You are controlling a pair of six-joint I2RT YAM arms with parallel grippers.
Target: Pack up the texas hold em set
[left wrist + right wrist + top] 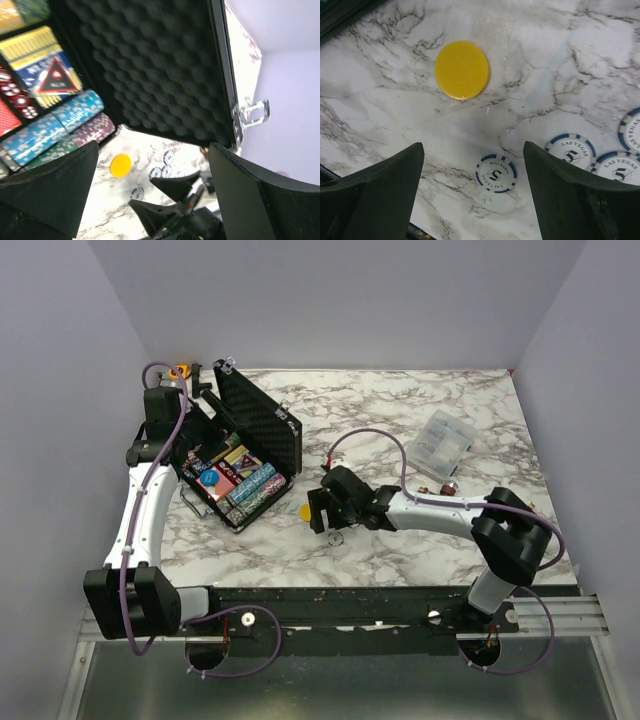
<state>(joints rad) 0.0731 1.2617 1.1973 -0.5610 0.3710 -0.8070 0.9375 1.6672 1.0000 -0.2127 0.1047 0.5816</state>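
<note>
the lid stands raised along the 1 o'clock side of the case and bars entry from there. the tray is open from above and from 5 o'clock. the left arm runs along its 9 o'clock side, with the left gripper spread and empty, facing the lid's foam. at 3 o'clock of the case the right gripper, also spread and empty, hangs over a yellow disc and loose chips. bare table lies from 12 to 2 o'clock of it, up to a clear box.

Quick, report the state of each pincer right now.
Left pincer: open, holding nothing, by the case lid.
Right pincer: open, empty, over a white-and-blue chip.
</note>
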